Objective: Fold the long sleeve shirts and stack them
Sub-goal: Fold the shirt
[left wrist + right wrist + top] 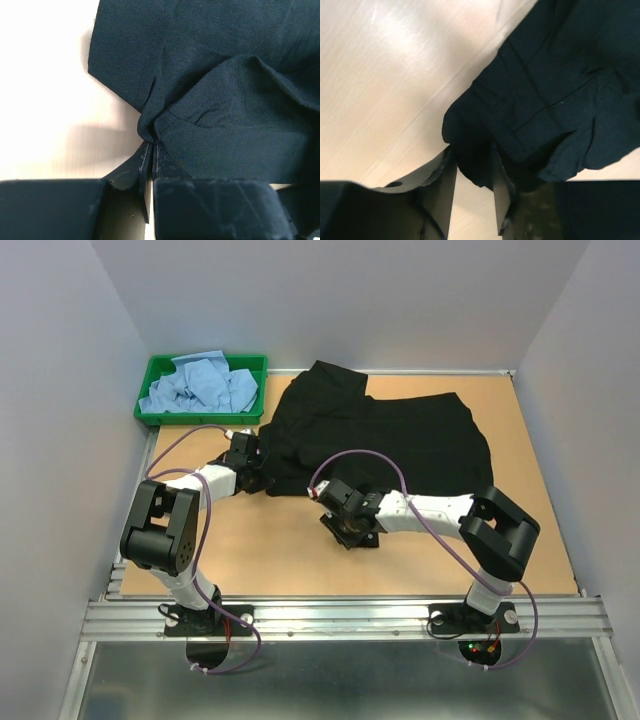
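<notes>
The shirt (390, 435) lay spread across the table (290, 550), and we had the left gripper (151, 150) pinched tight on its puckered near edge. Our right gripper (472, 167) straddled another edge fold with its jaws a quarter open, probably so both could lift it for folding.

Close in on the right end effector (472, 172): its two fingers (445, 200) stand apart, and a bunched fold of the black shirt (555, 75) drops in between the tips. The cloth touches both fingers and spills over the outer side of one. Whether it is clamped, hard to call. Lower in the gap, bare worktop (380, 75) shows through. The shirt's stitched edge (485, 100), with parallel seams, runs just above the fingers; cuff or hem, can't say. Pale wood grain lies beside the cloth, with a soft glare on it.
</notes>
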